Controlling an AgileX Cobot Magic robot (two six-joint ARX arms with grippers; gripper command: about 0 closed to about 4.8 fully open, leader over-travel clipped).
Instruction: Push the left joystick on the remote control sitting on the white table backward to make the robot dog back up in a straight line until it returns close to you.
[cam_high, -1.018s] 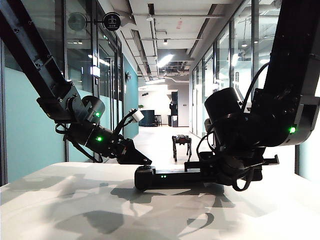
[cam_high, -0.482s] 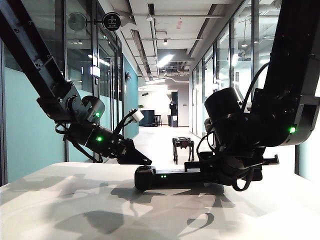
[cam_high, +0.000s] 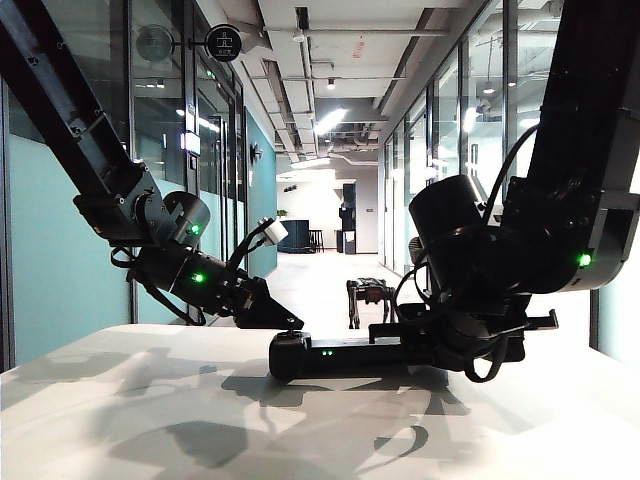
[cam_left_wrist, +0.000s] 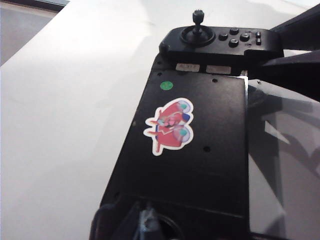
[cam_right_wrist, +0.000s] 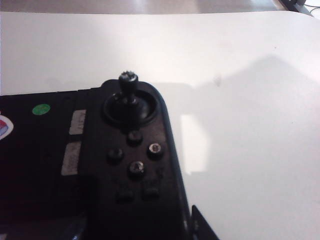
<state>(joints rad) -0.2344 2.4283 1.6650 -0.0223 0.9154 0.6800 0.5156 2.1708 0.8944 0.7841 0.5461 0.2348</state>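
Wide black gamepad-shaped remote control (cam_high: 395, 352) on white counter (cam_high: 150, 420). My left pincer (cam_high: 285, 322) near its end, right pincer (cam_high: 470, 345) over it; left is shut on nothing, right partly open.

black remote control (cam_high: 345, 355) flat on white table (cam_high: 150, 420)

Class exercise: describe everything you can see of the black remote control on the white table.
The wide black gamepad-shaped remote control lies flat on the matte white table, small green lights on its near edge. Its flat middle bears a red cartoon sticker and a green dot. Each end has a thin knobbed thumbstick beside round buttons. The left gripper hovers at one end; the right arm covers the other.
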